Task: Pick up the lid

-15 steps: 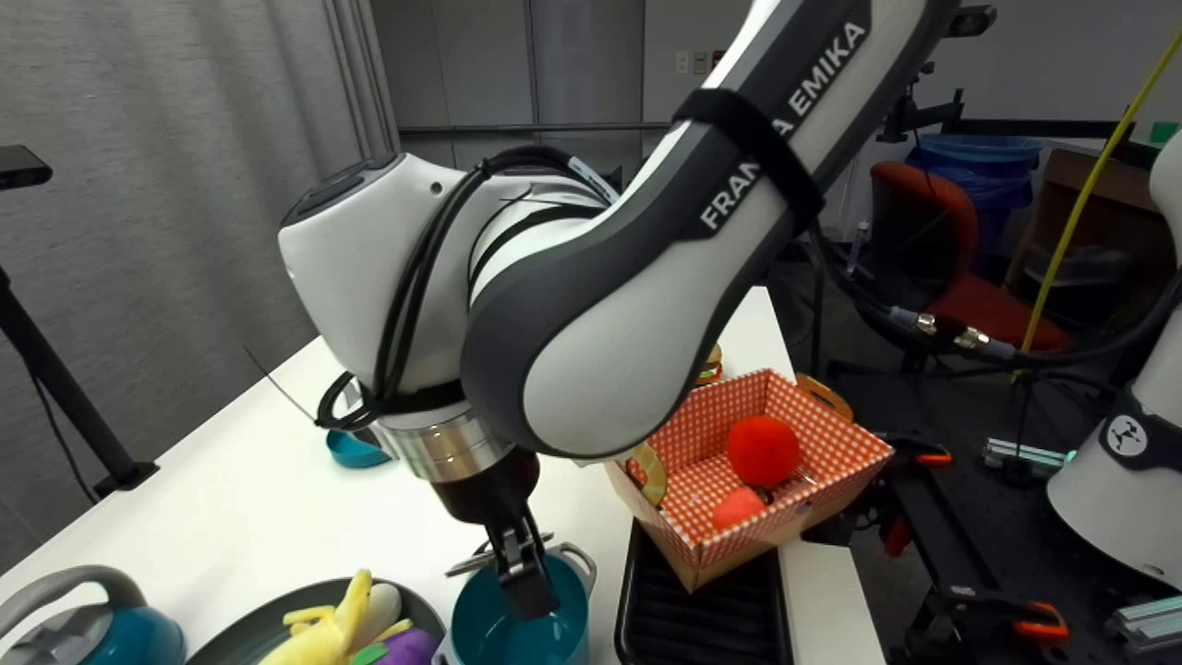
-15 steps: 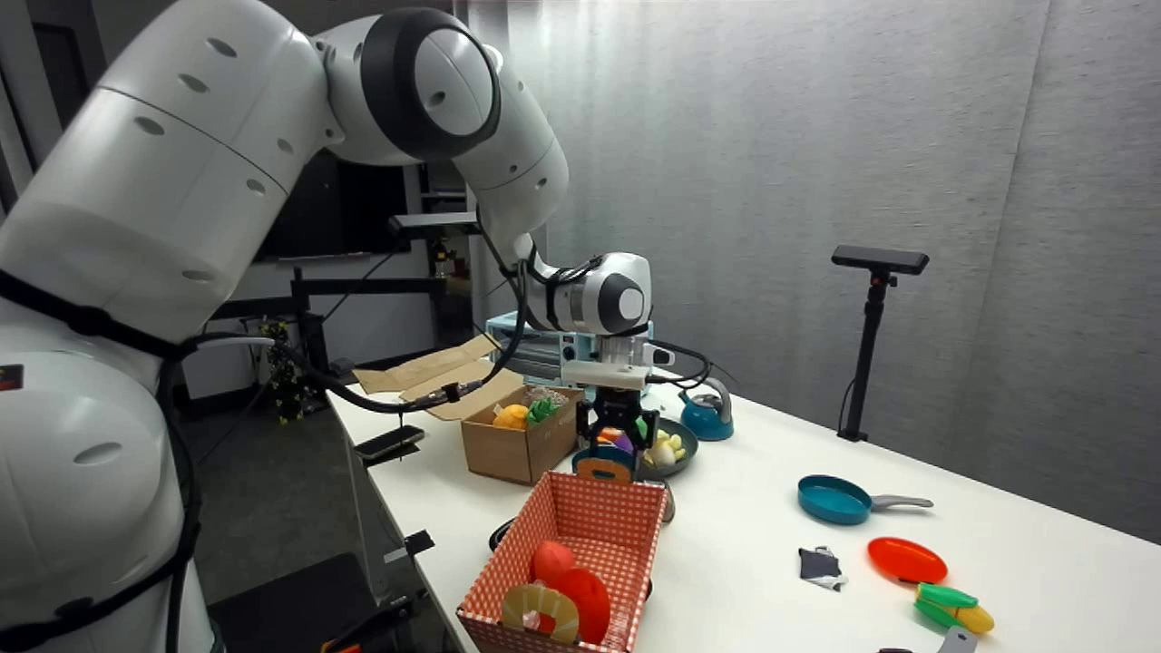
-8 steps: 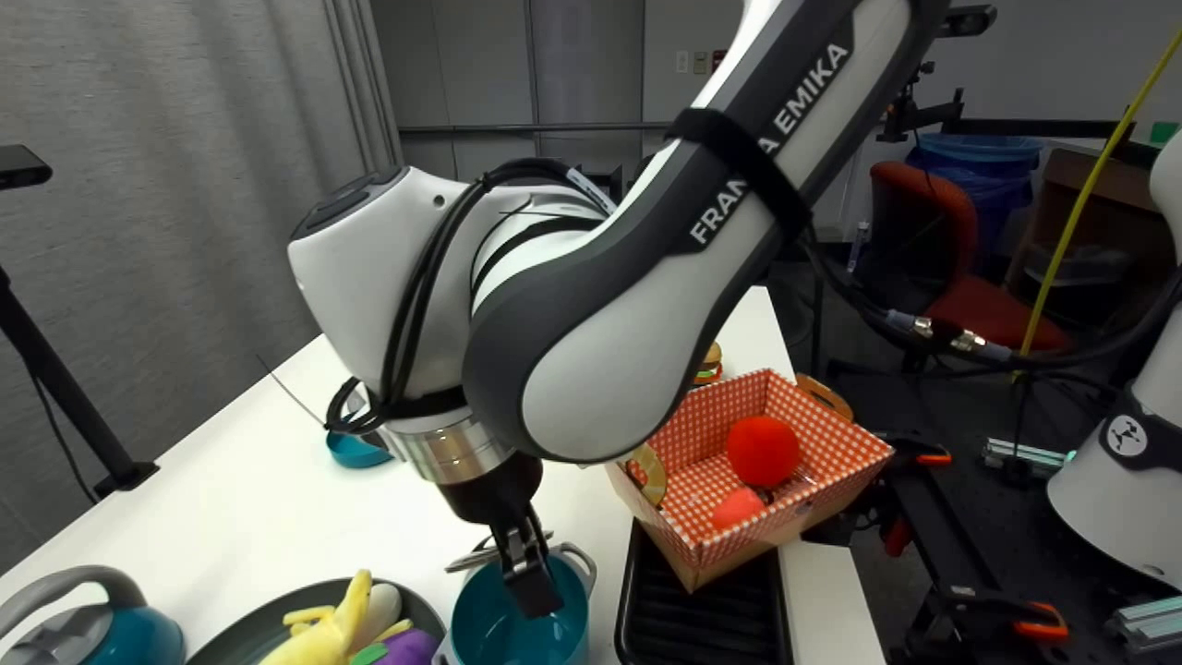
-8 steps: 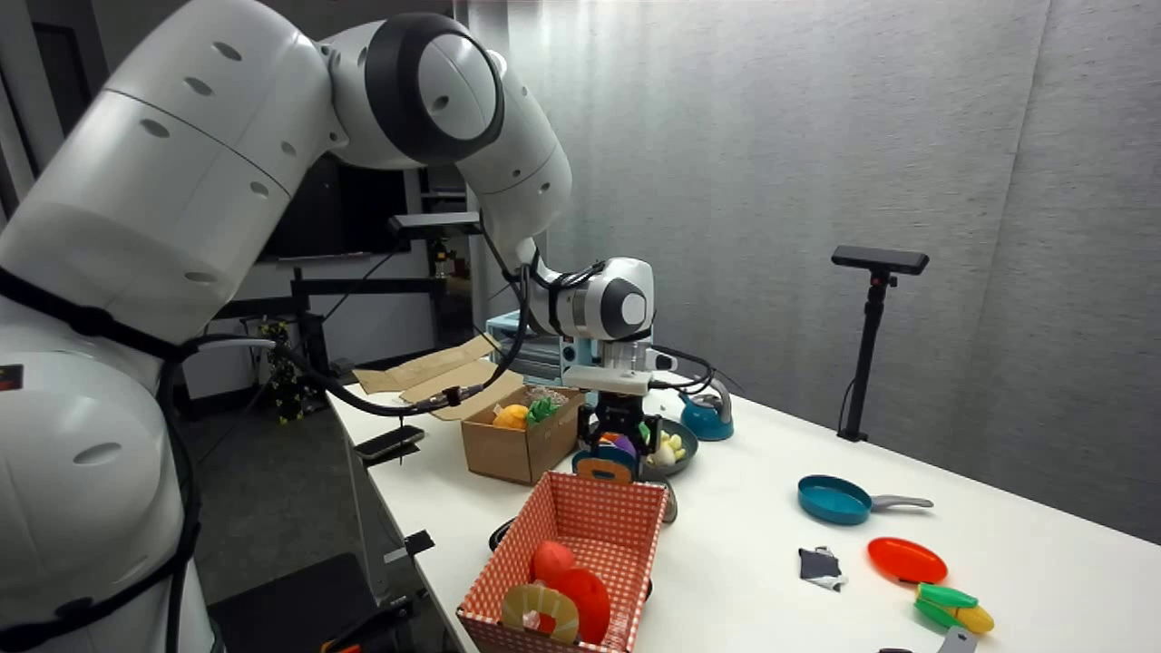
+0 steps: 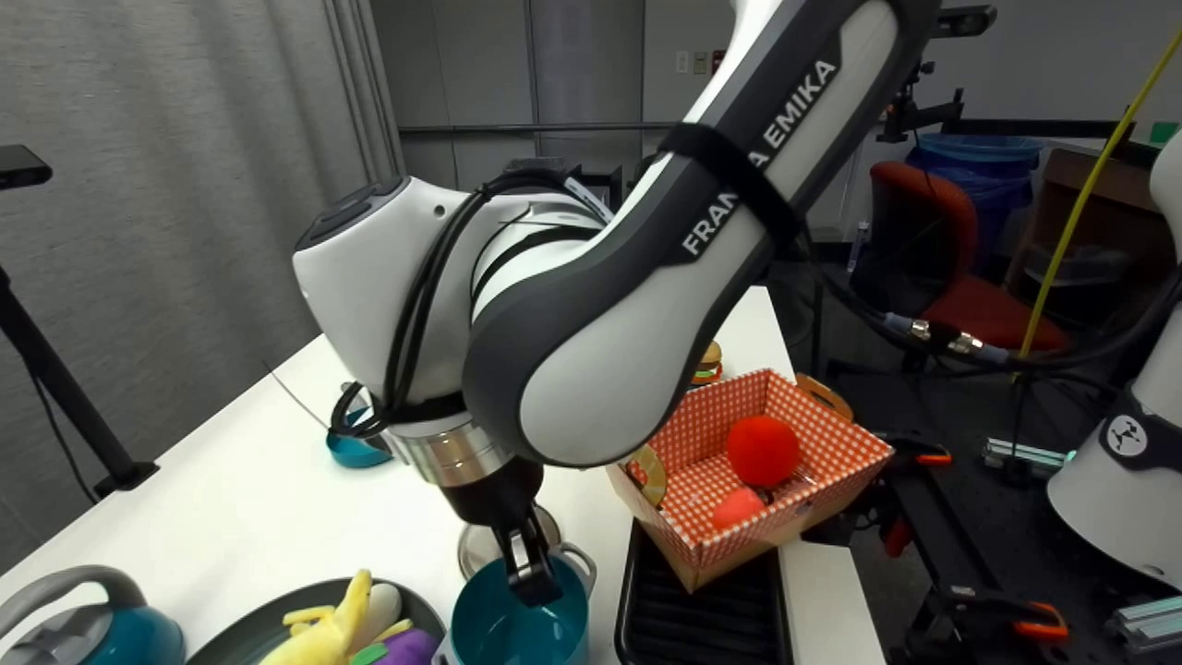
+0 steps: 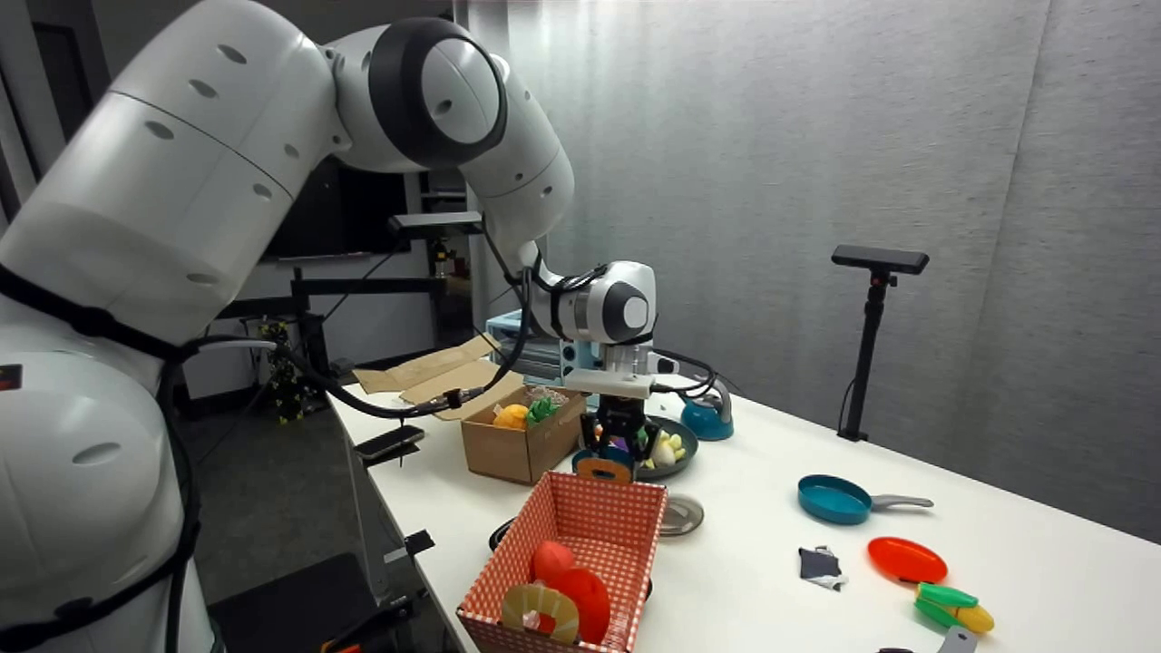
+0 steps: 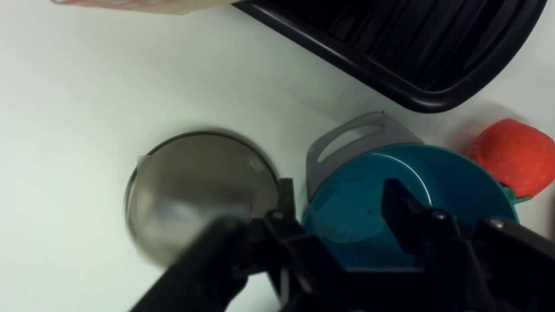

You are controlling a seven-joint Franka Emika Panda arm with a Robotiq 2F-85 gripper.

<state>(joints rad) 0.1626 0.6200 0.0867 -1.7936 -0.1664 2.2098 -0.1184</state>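
- The jaws stand parted over the teal pot [image 7: 459, 184], nothing gripped.
- The lid [image 7: 199, 186] lies on the worktop [image 7: 60, 195] just beside the pot, at nine o'clock from the jaws in the wrist view.
- Round, no long axis; likely shift: towards nine.

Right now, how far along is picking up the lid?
Already done: the teal cooking pot stands uncovered, and the round, greyish lid with a metallic rim lies on the white table beside it. In hand: nothing; the black claw is open at the pot, its jaws well apart. Left, I'd judge: the pick itself, since the lid is ungripped: move over, close, lift.
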